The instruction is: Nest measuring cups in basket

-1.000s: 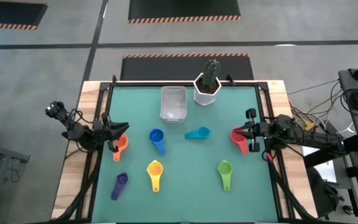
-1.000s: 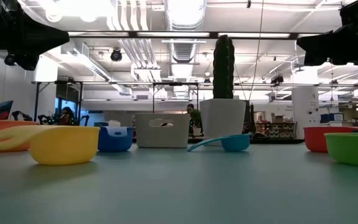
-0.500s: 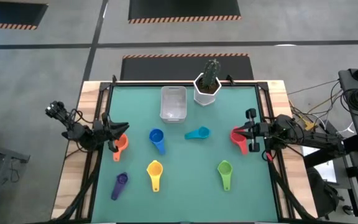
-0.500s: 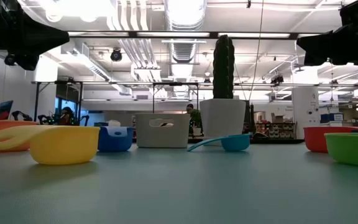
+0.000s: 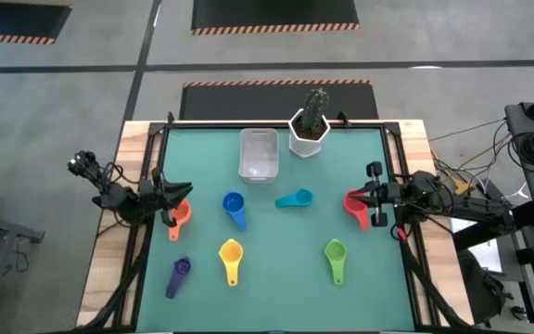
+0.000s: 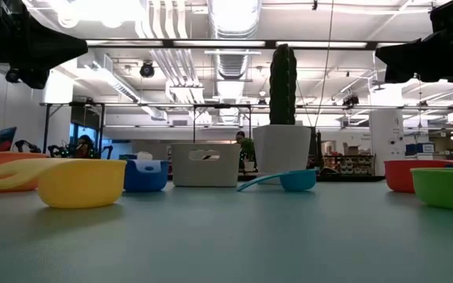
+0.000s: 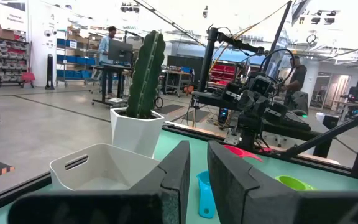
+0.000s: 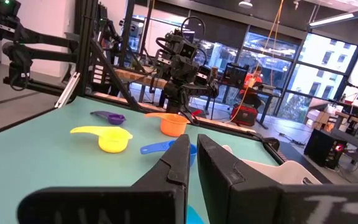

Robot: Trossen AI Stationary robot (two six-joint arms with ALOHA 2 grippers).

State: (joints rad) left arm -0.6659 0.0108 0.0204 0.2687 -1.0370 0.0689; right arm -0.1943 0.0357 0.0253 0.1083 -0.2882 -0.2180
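Observation:
Seven measuring cups lie apart on the green mat, bowls down on it: orange [image 5: 180, 215], blue [image 5: 235, 208], teal [image 5: 295, 199], red [image 5: 357, 209], purple [image 5: 179, 276], yellow [image 5: 231, 259], green [image 5: 335, 258]. The clear basket [image 5: 258, 154] stands at the far middle with nothing in it. My left gripper [image 5: 180, 199] hovers at the left edge above the orange cup, its fingers [image 7: 178, 174] shut to a narrow slit with nothing between. My right gripper [image 5: 362, 197] hovers at the right edge over the red cup, shut [image 8: 193, 152], pointing level.
A white hexagonal pot with a cactus [image 5: 309, 130] stands just right of the basket at the far edge. A dark frame [image 5: 146, 232] runs along the mat's sides. Open mat lies between the cups in the middle and along the near edge.

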